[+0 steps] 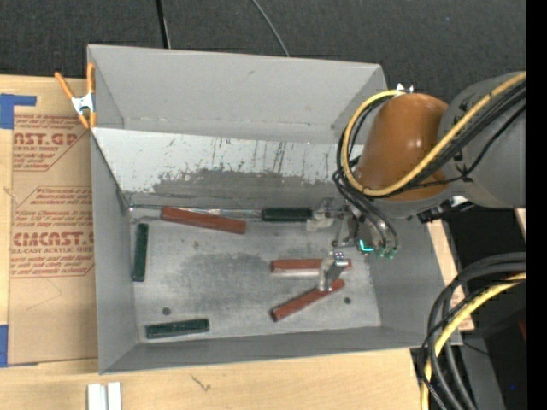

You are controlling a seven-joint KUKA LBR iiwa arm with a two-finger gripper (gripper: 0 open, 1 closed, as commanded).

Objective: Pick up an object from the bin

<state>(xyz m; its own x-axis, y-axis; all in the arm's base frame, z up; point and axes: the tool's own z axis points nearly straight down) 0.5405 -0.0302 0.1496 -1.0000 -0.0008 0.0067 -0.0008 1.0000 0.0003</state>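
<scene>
Nearest the camera, by the front wall of the grey bin point(115, 254), a dark green bar point(177, 328) lay flat on the floor, well apart from the arm. Further in and to the right, a slanted red-brown stick point(304, 302) lay with its upper end just beneath the hand point(332, 278), which stood low over the floor. Just behind that, a level red-brown stick point(297, 266) pointed its right end at the hand as well, so both sticks met it. Which of the two it touched could not be told, nor whether the hand was open or closed.

By my judgement the step was the descent and the closing on one stick end, with no lift begun. The next move called for a firm close on a single stick, then a straight rise clear of its neighbour.

At the left lay an upright green bar point(138, 251). Farthest, along the back wall, a long red-brown stick point(203, 219) and a short dark green piece point(286, 215) lay untouched.
</scene>
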